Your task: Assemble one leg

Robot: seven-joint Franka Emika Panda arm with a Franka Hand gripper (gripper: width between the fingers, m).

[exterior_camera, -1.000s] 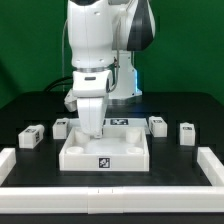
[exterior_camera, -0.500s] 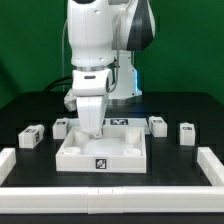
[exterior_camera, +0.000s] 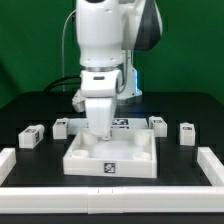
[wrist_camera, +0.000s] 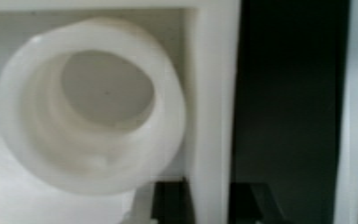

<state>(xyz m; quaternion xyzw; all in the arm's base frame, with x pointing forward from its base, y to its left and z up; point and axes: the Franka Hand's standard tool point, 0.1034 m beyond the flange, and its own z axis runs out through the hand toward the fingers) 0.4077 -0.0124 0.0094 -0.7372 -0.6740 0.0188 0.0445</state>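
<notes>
The large white square panel [exterior_camera: 110,157] with a raised rim lies mid-table. My gripper [exterior_camera: 99,128] reaches down onto its far rim near the exterior view's left corner. In the wrist view the dark fingers [wrist_camera: 167,205] stand on either side of the white rim [wrist_camera: 213,90], with the gripper [wrist_camera: 208,203] shut on it, next to a round socket [wrist_camera: 91,105] in the panel. Several small white tagged legs lie on the table: two at the exterior view's left [exterior_camera: 31,136] [exterior_camera: 62,126] and two at its right [exterior_camera: 157,124] [exterior_camera: 187,132].
The marker board [exterior_camera: 124,123] lies just behind the panel. A white border wall runs along the exterior view's left [exterior_camera: 8,163], right [exterior_camera: 211,165] and front [exterior_camera: 110,207]. The arm's body stands over the panel's back.
The gripper and the square panel have shifted together toward the exterior view's right. The legs have not moved.
</notes>
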